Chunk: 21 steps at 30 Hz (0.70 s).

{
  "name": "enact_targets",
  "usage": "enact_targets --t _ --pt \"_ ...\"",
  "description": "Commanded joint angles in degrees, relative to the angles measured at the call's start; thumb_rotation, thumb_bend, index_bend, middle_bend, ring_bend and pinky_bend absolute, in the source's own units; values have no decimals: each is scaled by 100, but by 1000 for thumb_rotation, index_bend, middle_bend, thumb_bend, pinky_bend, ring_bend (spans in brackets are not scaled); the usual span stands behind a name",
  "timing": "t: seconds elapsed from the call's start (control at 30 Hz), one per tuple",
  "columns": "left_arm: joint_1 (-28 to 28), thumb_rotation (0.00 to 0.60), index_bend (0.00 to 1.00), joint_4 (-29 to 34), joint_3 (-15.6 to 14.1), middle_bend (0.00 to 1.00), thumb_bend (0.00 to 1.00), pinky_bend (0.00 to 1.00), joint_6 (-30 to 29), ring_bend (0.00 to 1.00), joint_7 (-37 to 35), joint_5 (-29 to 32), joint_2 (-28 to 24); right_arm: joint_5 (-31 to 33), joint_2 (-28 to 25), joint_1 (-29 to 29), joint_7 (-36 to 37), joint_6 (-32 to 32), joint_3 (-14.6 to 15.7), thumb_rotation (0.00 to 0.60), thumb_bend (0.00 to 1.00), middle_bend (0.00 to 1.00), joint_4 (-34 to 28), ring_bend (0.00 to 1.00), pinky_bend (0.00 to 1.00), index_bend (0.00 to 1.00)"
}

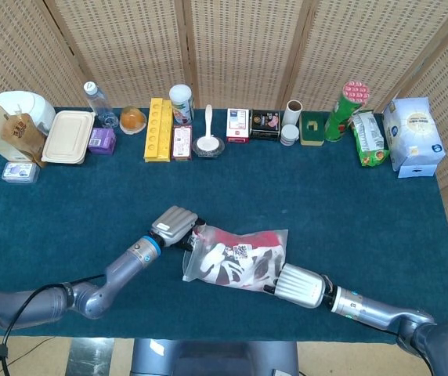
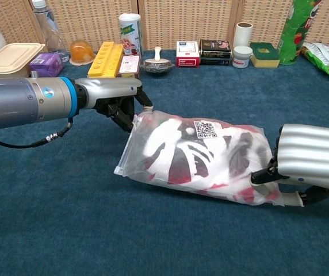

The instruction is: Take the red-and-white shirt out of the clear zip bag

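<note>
Holding the bag: the right hand (image 2: pixel 302 167) presses fingers against the near end of the clear zip bag (image 2: pixel 196 158); whether it truly clamps the film I cannot tell.
Shirt: the red-and-white shirt (image 2: pixel 182 152) lies folded inside the bag, between the two hands, none of it out.
Zip end: the left hand (image 2: pixel 118 100) pinches the bag's far upper corner by the zip strip.
Next move: judged, the seal needs parting, so the left hand should pull the strip away from the right hand while the right anchors the bag flat.
Risk: thin film may slip or drag whole.
Beyond left hand: yellow tray (image 2: pixel 105 59), dark bowl (image 2: pixel 157 63).
</note>
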<state>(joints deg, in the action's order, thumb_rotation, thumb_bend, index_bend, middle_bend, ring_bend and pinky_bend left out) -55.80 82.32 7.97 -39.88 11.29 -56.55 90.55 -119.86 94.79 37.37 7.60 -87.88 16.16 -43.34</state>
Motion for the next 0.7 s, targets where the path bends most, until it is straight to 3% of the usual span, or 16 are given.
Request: enact_targets --t 0.03,0.7 --pt "3 600 818 4 -1 1000 487 895 3 1000 -11 -8 -15 -8 -15 -2 -3 -21 12 600 419 872 -11 1000 1000 625" --pt "188 600 817 212 -20 1000 486 895 -58 1000 -360 -352 -454 89 -399 -46 -244 109 52 600 418 889 -384 1000 1000 689"
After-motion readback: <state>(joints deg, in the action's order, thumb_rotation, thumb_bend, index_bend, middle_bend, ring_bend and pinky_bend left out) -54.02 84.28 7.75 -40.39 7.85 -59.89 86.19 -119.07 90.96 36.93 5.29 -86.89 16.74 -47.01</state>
